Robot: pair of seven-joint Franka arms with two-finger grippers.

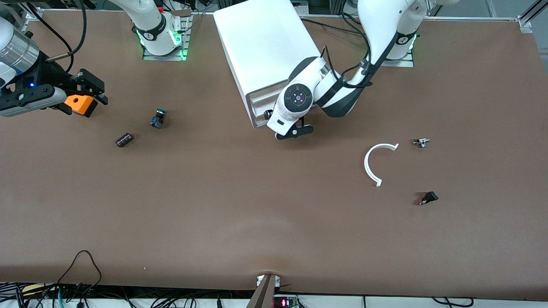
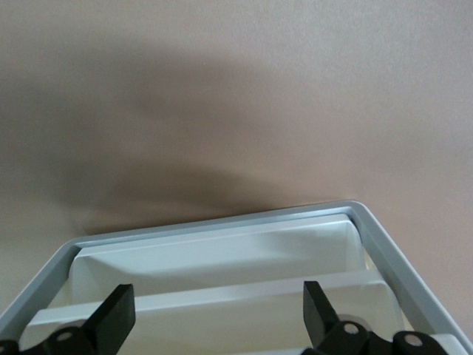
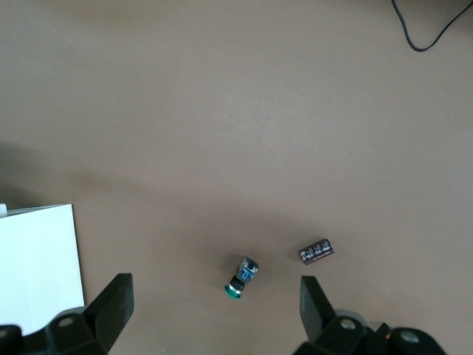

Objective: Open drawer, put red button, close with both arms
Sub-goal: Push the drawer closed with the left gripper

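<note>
Clearly step one, opening: left gripper point(image 1: 294, 131) point(image 2: 218, 307) right at the front of the white cabinet point(image 1: 265, 42), jaws wide apart, holding nothing, fingertips lined up just short of a drawer point(image 1: 258, 104) point(image 2: 222, 259) face. Which drawer of the stack, can't tell. No drawer pulled out yet.

Next move, by judgement: ease in, catch the drawer's front lip, pull straight out toward the front camera without dragging the cabinet.

Left arm folded low, elbow bent, wrist pitched at the cabinet front.

Right gripper point(image 1: 92, 90) point(image 3: 214, 303) waiting, raised over the right arm's end of the surface point(image 1: 239, 222), jaws wide, empty.

Red button point(image 1: 427, 198), likely the small dark piece with a reddish end, lying toward the left arm's end, nearer the front camera than the cabinet, well apart from both grippers.
</note>
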